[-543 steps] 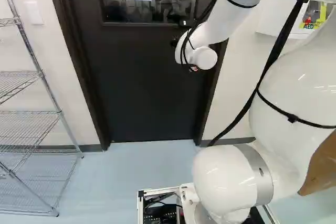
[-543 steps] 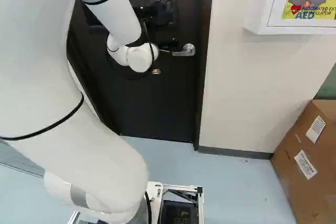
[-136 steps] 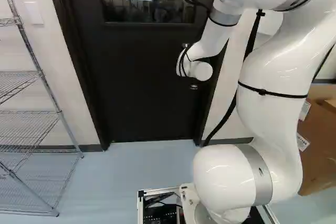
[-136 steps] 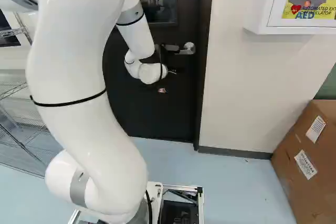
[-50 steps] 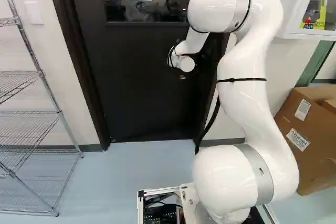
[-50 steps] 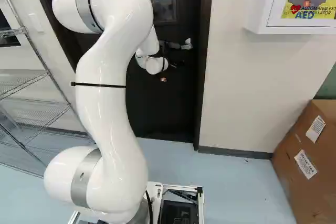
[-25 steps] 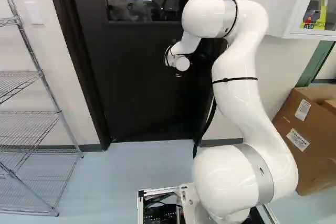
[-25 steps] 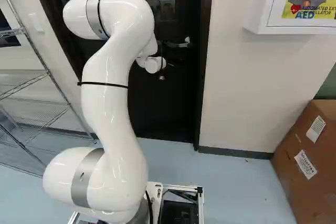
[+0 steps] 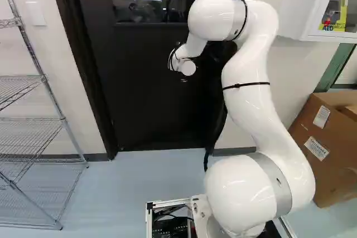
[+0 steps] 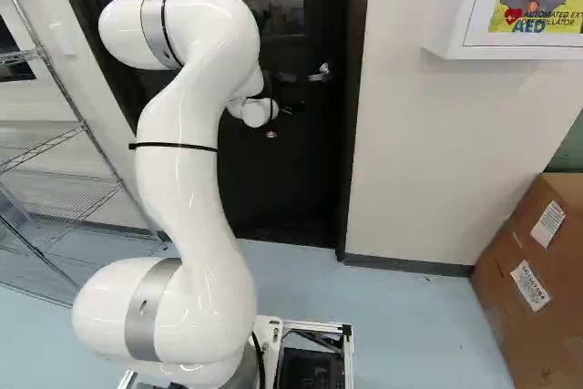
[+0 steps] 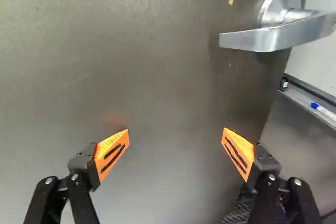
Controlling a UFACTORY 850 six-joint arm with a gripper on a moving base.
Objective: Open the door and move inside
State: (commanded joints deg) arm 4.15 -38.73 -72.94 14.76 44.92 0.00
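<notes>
I see a wire shelf (image 9: 62, 119), a white case (image 10: 455, 6) on the wall (image 10: 410, 152), a big brown box (image 10: 506, 334) and a marker (image 11: 326, 113).

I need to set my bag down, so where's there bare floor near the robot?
One patch of floor lies between the wire shelf and the base; another, between the base and the cardboard box. It's crowded at the door, where the arm holds its gripper near the handle.

A lab-like workplace is suggested in the left base view by wire shelving (image 9: 28, 129) at nine o'clock, defibrillator cabinet (image 9: 304, 12) at two
</notes>
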